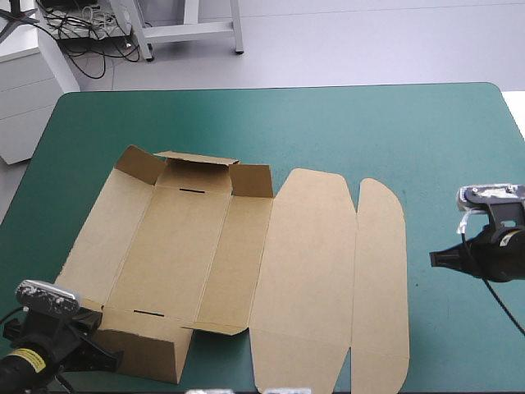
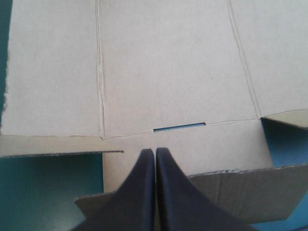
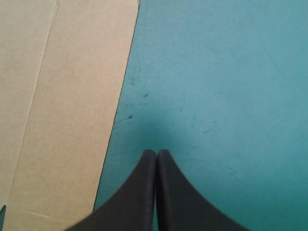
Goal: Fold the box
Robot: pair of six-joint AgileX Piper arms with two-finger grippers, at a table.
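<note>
Left claw (image 2: 155, 153) pressed together over box (image 2: 168, 72) flap, base panel lengthwise ahead; right claw (image 3: 156, 153) pressed together, box edge beside; left nearer.

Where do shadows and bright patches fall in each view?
High view: the box has its raised near wall shaded, and the teal-green cover brightens toward the right side. Left wrist view: the board beside the shut left gripper is darker. Right wrist view: even light around the right gripper, no hard shadow.

Bench (image 1: 410, 131) with teal-green cover. Beyond its far edge: pale grey floor (image 1: 369, 41), white frame legs (image 1: 187, 32), tangled dark cables (image 1: 82, 34), white cabinet (image 1: 25, 90) at left.
</note>
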